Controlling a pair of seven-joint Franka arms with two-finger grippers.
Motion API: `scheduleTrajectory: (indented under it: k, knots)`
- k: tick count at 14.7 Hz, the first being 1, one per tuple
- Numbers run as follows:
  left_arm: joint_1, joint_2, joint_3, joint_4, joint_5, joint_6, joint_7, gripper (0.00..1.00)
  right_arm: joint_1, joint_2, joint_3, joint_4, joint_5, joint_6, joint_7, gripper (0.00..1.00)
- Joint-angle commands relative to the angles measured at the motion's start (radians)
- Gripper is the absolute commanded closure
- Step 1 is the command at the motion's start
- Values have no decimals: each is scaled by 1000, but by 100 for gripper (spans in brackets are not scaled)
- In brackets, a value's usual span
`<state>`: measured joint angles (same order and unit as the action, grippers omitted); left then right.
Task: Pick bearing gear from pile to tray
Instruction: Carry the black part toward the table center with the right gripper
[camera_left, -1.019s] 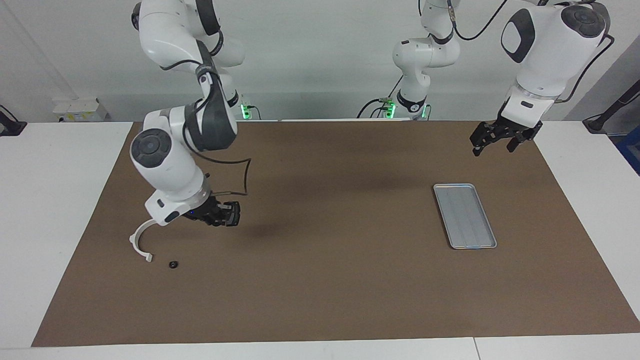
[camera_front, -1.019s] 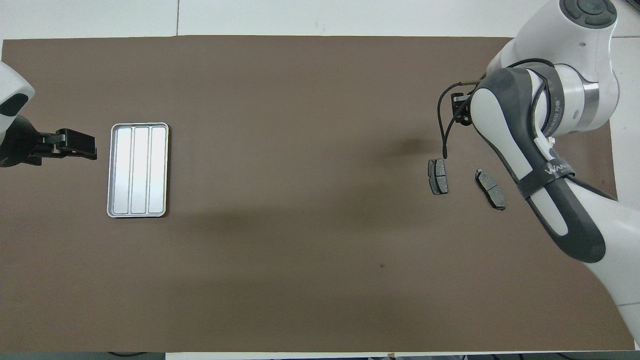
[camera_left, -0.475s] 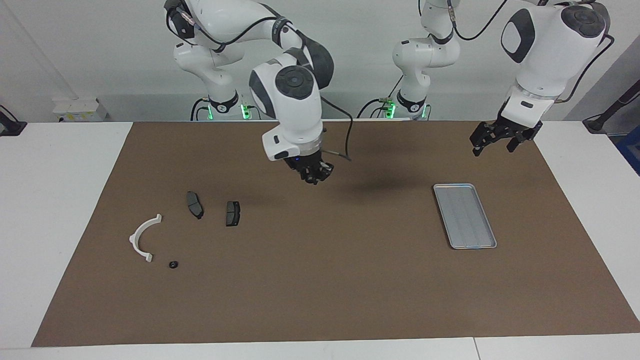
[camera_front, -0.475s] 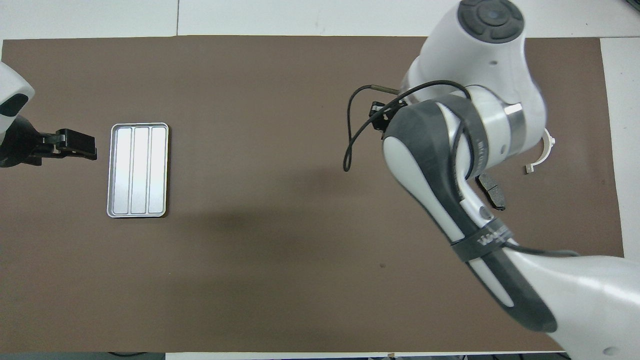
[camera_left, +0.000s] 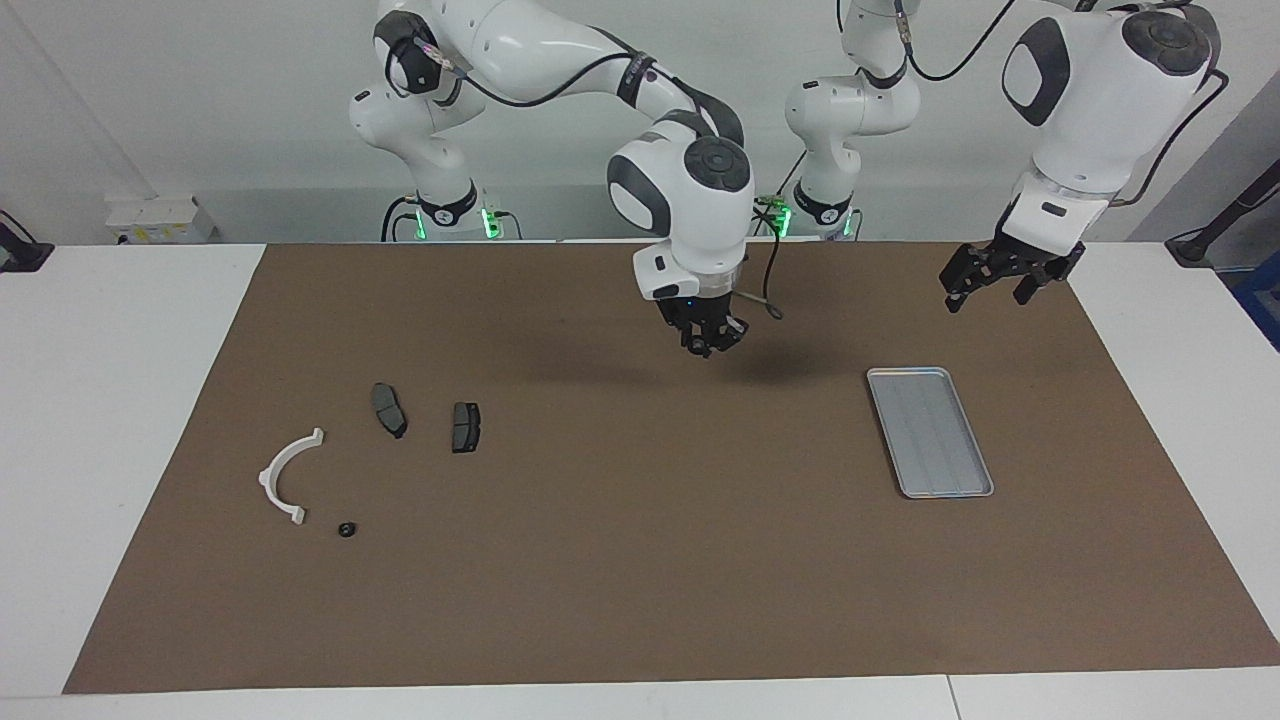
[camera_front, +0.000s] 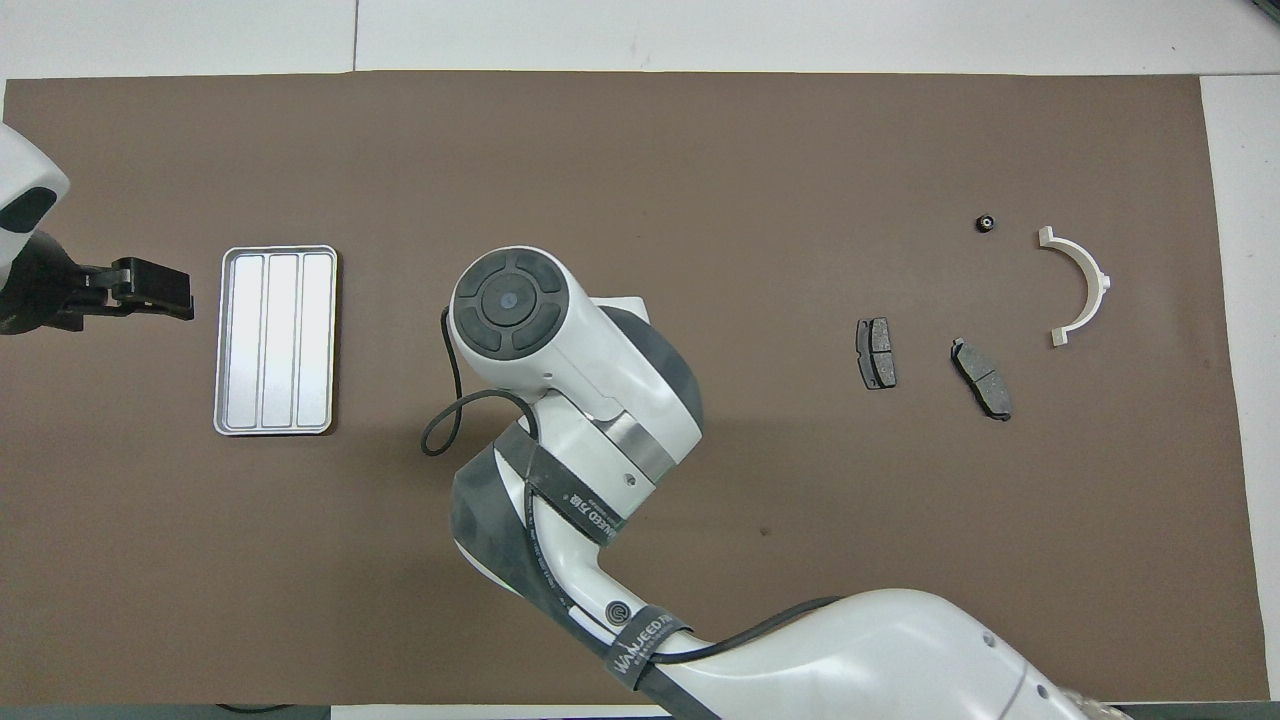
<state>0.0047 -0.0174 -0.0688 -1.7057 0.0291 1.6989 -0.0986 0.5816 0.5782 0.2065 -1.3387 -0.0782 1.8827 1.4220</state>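
Note:
The silver-grey tray (camera_left: 930, 430) lies empty toward the left arm's end of the table; it also shows in the overhead view (camera_front: 275, 340). The pile lies toward the right arm's end: a white half-ring bracket (camera_left: 285, 478), two dark brake pads (camera_left: 388, 409) (camera_left: 465, 426) and one small black round piece (camera_left: 346, 528). My right gripper (camera_left: 705, 342) hangs in the air over the bare mat between pile and tray. In the overhead view its own wrist hides it. My left gripper (camera_left: 990, 288) is open and empty, and waits above the mat beside the tray.
A brown mat (camera_left: 640, 560) covers the table between white margins. In the overhead view the right arm's forearm (camera_front: 570, 400) spans the middle of the mat. The pile's parts show there too, such as the bracket (camera_front: 1085, 285).
My right arm has swung from the pile across the mat toward the tray, uncovering the brake pads. The left arm has not moved.

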Motion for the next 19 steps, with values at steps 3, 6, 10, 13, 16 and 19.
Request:
scheduleTrajectory:
  k: [3, 6, 10, 13, 16, 19]
  knots:
    - [-6, -13, 6, -5, -8, -10, 10, 0, 9, 87, -6, 23, -32, 78, 38, 100]
    - [-6, -13, 6, -6, -8, -10, 10, 0, 3, 115, -4, 20, -47, 142, 37, 100]
    - [-6, -13, 6, -5, -8, -10, 10, 0, -2, 120, -6, -16, -66, 194, 37, 100]
    - [-6, -13, 6, -6, -8, -10, 10, 0, 4, 134, -6, -29, -72, 234, 40, 100]
    - [-6, -13, 6, -5, -8, -10, 10, 0, 4, 135, -7, -66, -77, 286, 40, 100]
    - [-6, -13, 6, -6, -8, -10, 10, 0, 1, 135, -7, -79, -86, 291, 40, 67]
